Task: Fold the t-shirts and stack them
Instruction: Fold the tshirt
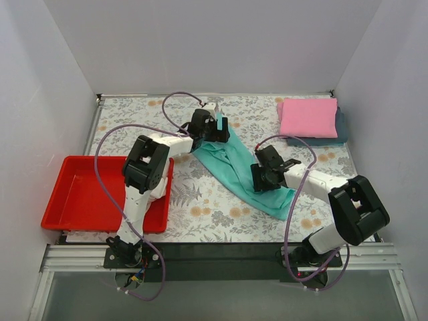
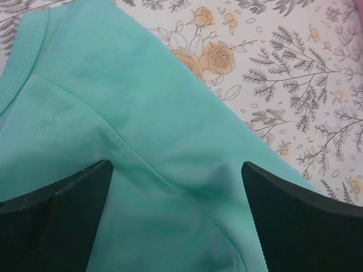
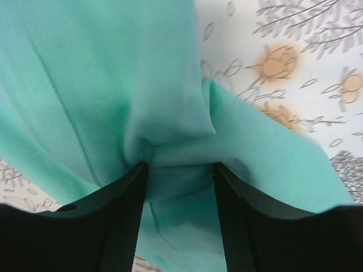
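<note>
Centre of the top view: teal t-shirt, diagonal on the floral counter. Right tool part open around a bunched fold, likely to draw it over; left tool spread wide above the collar end, gripping nothing. Upper right: pink t-shirt folded on, seemingly, a dark blue-grey t-shirt, unobstructed. Lower left: red tray.

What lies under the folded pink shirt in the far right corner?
A dark blue-grey shirt lies under the pink shirt; only its right and near edges show. The rest is covered, so anything more below cannot be seen.
</note>
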